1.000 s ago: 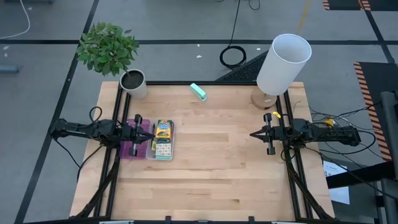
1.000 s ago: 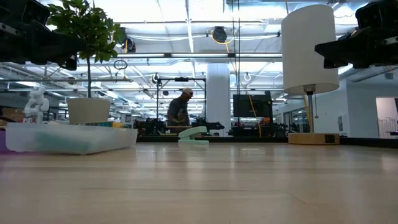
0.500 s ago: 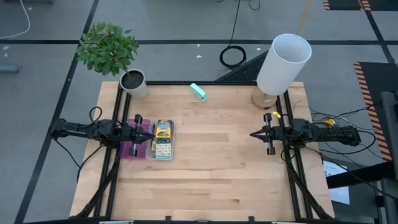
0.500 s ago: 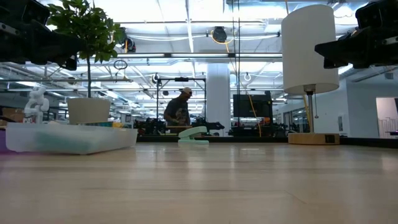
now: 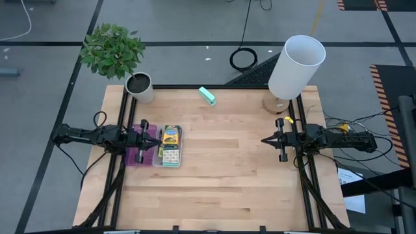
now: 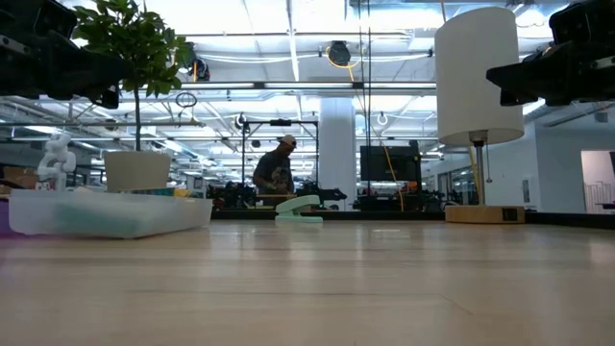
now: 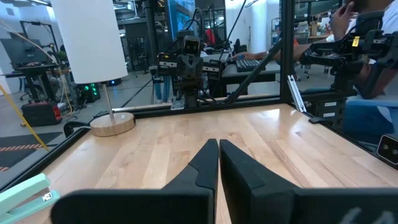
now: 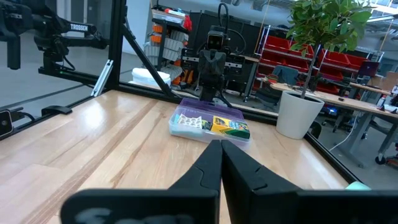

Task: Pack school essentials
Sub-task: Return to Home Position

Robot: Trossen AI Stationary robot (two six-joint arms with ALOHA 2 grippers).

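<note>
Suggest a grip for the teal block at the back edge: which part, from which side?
Come straight down on the teal block and pinch across its narrow width, mid-length. It lies flat, diagonal to the table edges, with nothing near it, so turn the wrist to match. The right gripper, hovering shut at the right edge, looks better placed.

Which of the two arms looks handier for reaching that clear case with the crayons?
The left. Its hand hangs right over the purple-and-clear flat case holding the yellow-green crayon box; the right hand waits across the table.
</note>
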